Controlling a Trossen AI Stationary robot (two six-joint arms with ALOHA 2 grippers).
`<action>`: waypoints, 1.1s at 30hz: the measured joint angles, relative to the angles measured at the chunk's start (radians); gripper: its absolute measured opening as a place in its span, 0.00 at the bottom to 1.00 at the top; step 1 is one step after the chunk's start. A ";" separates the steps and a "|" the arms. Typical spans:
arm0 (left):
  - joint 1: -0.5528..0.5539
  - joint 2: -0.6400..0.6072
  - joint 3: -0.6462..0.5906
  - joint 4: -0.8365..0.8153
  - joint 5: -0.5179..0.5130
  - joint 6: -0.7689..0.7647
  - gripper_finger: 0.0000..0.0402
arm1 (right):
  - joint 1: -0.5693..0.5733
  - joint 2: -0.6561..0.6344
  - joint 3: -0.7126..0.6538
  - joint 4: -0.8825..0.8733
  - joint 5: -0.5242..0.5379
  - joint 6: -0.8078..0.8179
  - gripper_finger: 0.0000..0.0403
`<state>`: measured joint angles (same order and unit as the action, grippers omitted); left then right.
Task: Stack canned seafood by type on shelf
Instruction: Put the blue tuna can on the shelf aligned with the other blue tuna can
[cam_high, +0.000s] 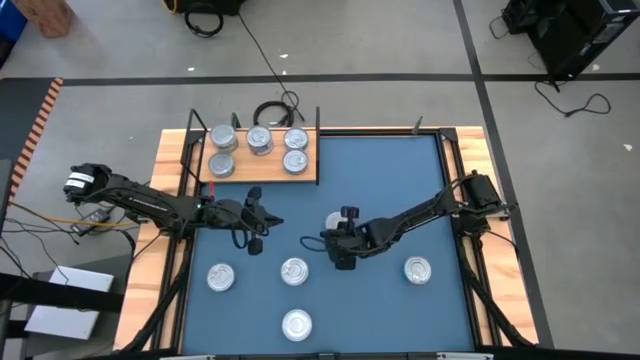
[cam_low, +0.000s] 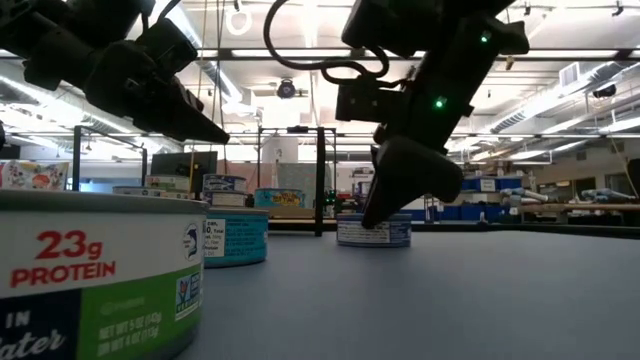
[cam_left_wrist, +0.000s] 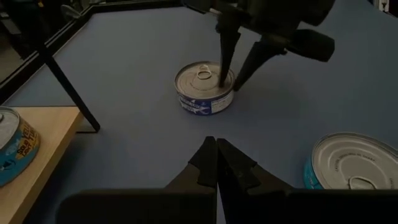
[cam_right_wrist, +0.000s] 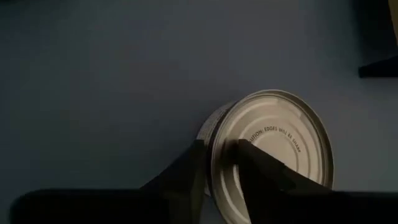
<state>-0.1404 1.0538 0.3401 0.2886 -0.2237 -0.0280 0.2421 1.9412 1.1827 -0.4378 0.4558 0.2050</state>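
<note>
I see right claw (cam_left_wrist: 228, 79) straddling rim of tin (cam_left_wrist: 204, 88), fingers apart, not clamped; left claw (cam_left_wrist: 216, 163) clenched nearby, empty.

Open mat in the middle, clutter at the edges

We see both arms meeting mid-mat: the right gripper (cam_high: 344, 252) straddles the rim of a tin (cam_left_wrist: 204, 87), the shut left gripper (cam_high: 258, 234) just beside. Four loose tins (cam_high: 294, 270) dot the near mat. The shelf (cam_high: 255, 176) carries five tins between thin black uprights (cam_high: 318, 122); its near strip lies bare.
</note>
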 joint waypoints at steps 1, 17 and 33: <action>0.000 0.000 0.000 -0.001 0.000 0.000 0.01 | 0.000 0.007 0.001 0.002 -0.003 0.000 0.22; 0.000 0.000 0.000 0.006 0.000 0.017 0.01 | -0.053 -0.109 -0.007 0.069 -0.249 0.021 0.01; 0.000 0.000 0.000 0.006 0.000 -0.009 0.01 | -0.181 -0.116 -0.006 0.285 -0.720 0.375 0.01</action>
<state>-0.1404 1.0538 0.3401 0.2943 -0.2237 -0.0372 0.0616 1.8252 1.1767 -0.1528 -0.2638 0.5798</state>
